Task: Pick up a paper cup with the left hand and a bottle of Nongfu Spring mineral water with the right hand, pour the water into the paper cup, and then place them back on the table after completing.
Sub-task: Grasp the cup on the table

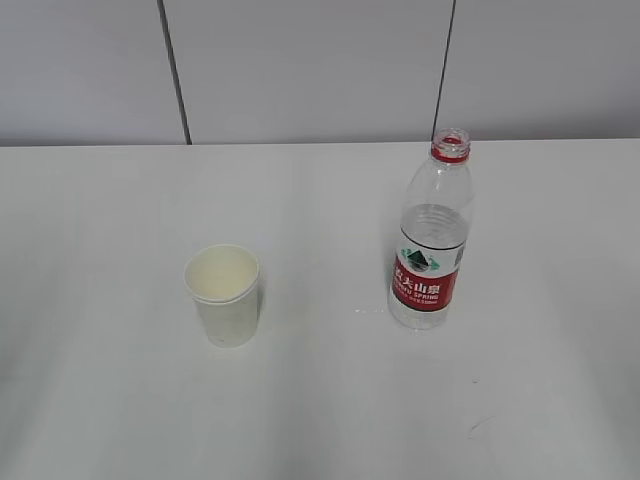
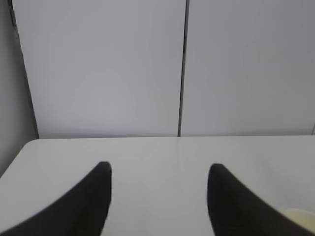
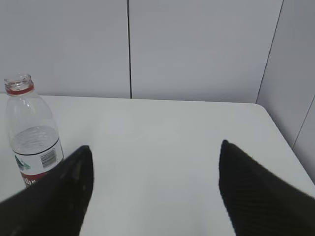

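A white paper cup (image 1: 223, 294) stands upright on the white table (image 1: 110, 250), left of centre. An uncapped Nongfu Spring bottle (image 1: 432, 238) with a red label stands upright to its right, partly filled with clear water. Neither arm shows in the exterior view. In the left wrist view my left gripper (image 2: 158, 167) is open and empty over bare table; a sliver of the cup (image 2: 298, 215) shows at the lower right. In the right wrist view my right gripper (image 3: 155, 145) is open and empty; the bottle (image 3: 30, 132) stands at its left, beyond the left finger.
A grey panelled wall (image 1: 310, 70) with dark seams runs behind the table. The table's far right corner (image 3: 261, 105) shows in the right wrist view and its far left corner (image 2: 29, 143) in the left wrist view.
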